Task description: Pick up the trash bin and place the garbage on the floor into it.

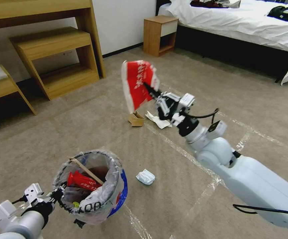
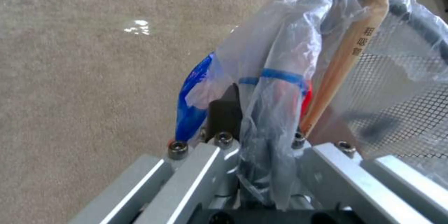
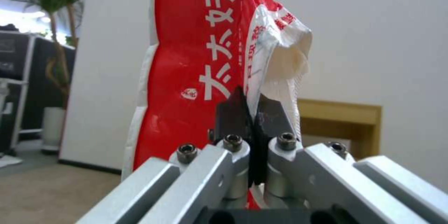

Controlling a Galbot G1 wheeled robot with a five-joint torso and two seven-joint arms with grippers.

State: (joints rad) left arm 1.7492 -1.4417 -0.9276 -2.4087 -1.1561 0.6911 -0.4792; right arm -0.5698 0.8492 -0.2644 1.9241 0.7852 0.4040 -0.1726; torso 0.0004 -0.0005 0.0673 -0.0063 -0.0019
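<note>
The trash bin (image 1: 92, 189), lined with a clear bag with blue handles, hangs at the lower left above the floor (image 1: 44, 142), with my left gripper (image 1: 56, 195) shut on its rim and bag (image 2: 266, 112). Inside lie a red wrapper (image 1: 82, 181) and a wooden stick (image 1: 86, 170). My right gripper (image 1: 149, 89) is raised mid-scene, shut on a large red and white wrapper (image 1: 137, 83), which stands upright between its black fingertips (image 3: 231, 112). More garbage lies on the carpet: a crumpled pale paper (image 1: 145, 176), a brown cardboard scrap (image 1: 136, 119) and white paper (image 1: 158, 120).
A wooden desk with shelves (image 1: 56, 53) stands at the back left, a small bedside cabinet (image 1: 159, 35) at the back, and a bed (image 1: 243, 26) at the back right. Shiny tape lines (image 1: 183, 152) cross the carpet.
</note>
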